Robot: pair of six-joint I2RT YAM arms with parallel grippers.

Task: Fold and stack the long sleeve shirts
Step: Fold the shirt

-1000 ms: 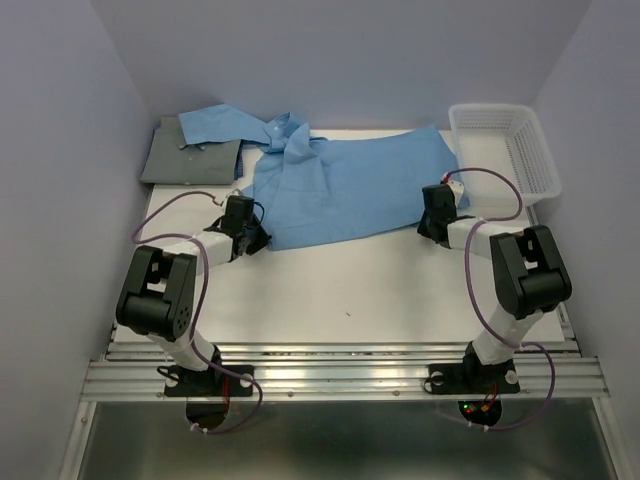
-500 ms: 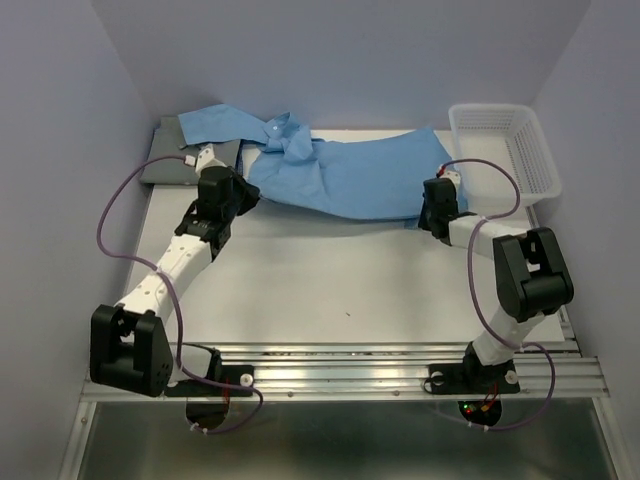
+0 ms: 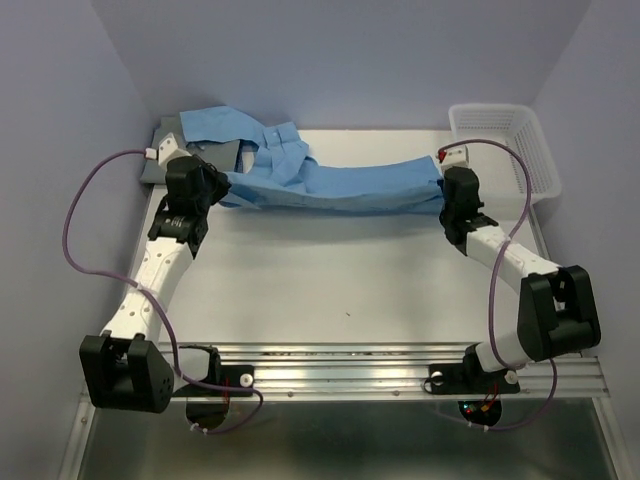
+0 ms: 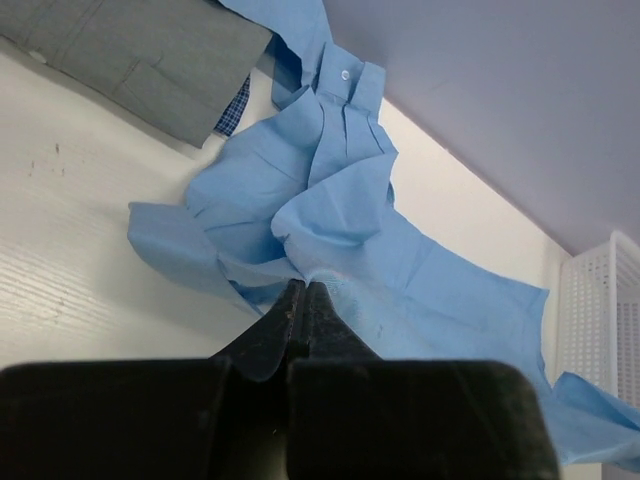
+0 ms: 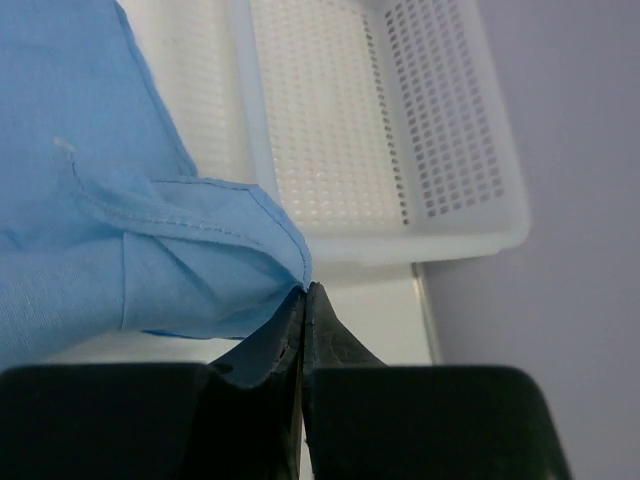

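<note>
The sky-blue shirt [image 3: 340,185] is stretched in a band across the far part of the table, its collar and a sleeve bunched at the far left. My left gripper [image 3: 205,188] is shut on its left edge; the wrist view shows the cloth [image 4: 340,210] pinched at the fingertips [image 4: 303,290]. My right gripper [image 3: 452,195] is shut on its right corner [image 5: 200,260]. The grey shirt [image 3: 170,160] lies folded at the far left corner, partly under the blue sleeve, and also shows in the left wrist view [image 4: 140,50].
A white mesh basket [image 3: 505,150] stands at the far right corner, close to my right gripper; it shows in the upper right of the right wrist view [image 5: 380,130]. Purple walls close in the back and sides. The white table [image 3: 330,280] extends toward the arm bases.
Both grippers have moved toward the far side with the blue shirt's near edge, folding it from a wide spread into a narrow band. The left arm reached far out to the left.
</note>
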